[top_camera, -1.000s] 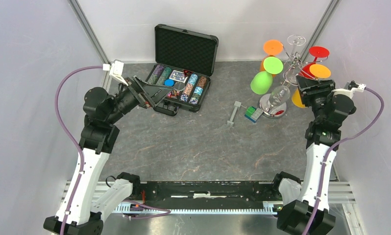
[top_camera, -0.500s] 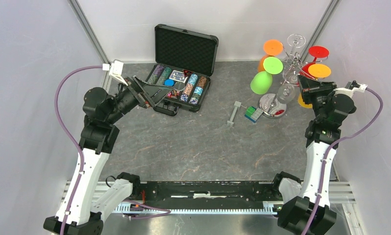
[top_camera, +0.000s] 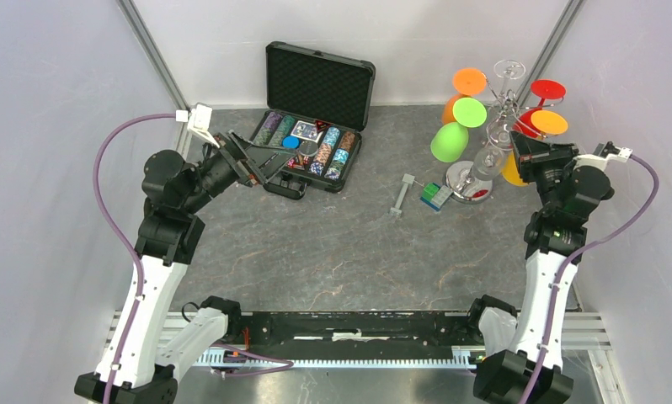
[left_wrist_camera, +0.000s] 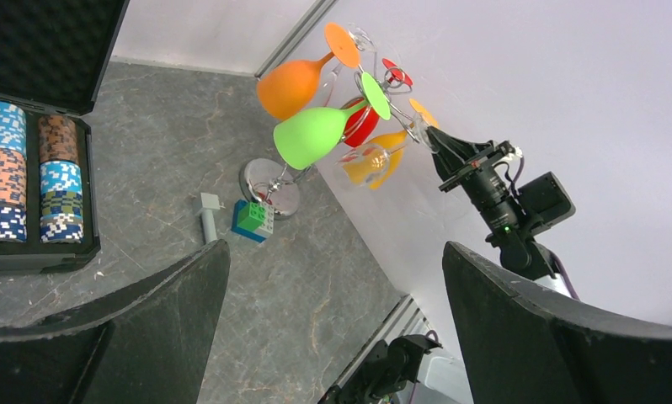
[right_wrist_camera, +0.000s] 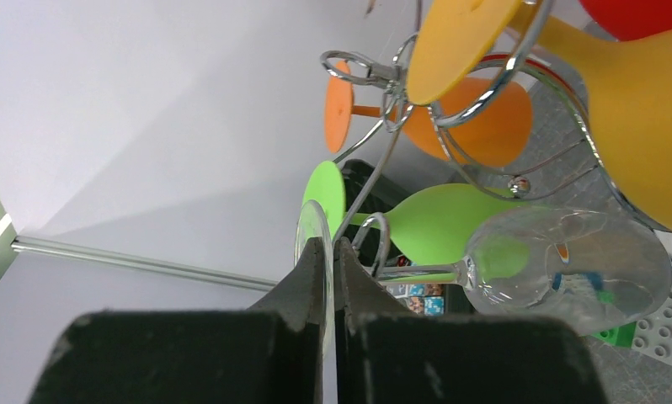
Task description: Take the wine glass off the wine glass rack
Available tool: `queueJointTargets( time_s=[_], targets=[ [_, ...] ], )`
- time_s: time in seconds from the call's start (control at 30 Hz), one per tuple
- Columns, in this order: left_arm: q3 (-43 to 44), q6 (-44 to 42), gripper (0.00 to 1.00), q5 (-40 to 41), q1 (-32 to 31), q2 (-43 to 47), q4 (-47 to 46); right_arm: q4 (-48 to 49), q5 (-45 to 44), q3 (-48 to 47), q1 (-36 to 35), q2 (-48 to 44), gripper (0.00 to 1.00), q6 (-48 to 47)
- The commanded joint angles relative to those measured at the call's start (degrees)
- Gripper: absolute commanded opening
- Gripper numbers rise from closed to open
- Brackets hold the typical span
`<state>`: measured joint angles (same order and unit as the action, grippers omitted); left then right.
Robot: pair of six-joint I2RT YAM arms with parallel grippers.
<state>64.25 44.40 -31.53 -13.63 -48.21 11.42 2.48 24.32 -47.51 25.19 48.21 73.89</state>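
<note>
The wine glass rack [top_camera: 503,103], chrome wire with a round disc base [top_camera: 461,178], stands at the back right. Orange, green, red and yellow glasses hang from it foot-up. A clear wine glass [top_camera: 484,160] hangs on its near side. My right gripper [top_camera: 518,143] is shut on this glass's flat foot [right_wrist_camera: 309,240], which is pinched edge-on between the fingers [right_wrist_camera: 349,286]; its bowl [right_wrist_camera: 568,265] points away, and the stem still lies in a rack scroll [right_wrist_camera: 381,240]. My left gripper [left_wrist_camera: 337,278] is open and empty, held over the chip case [top_camera: 312,126].
An open black case of poker chips sits at the back centre. A green and blue toy block [top_camera: 436,196] and a grey T-shaped piece [top_camera: 400,195] lie next to the rack base. The enclosure wall is close behind the right arm.
My right wrist has turned and shifted slightly, and the clear glass's bowl has moved a little up and back with it. The left arm has not moved.
</note>
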Motion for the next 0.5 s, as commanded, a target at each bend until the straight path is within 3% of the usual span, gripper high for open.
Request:
queueJointTargets(
  time_s=[0.0,0.47],
  targets=[
    [2.4,-1.9,1.00,0.7,-0.1,0.7,0.3,2.6,2.1,-4.2,0.1,-2.2,0.00,1.8],
    [2.1,-1.6,1.00,0.8,-0.1,-0.2,-0.5,9.1,6.1,-3.7,0.1,-0.2,0.00,5.2]
  ],
)
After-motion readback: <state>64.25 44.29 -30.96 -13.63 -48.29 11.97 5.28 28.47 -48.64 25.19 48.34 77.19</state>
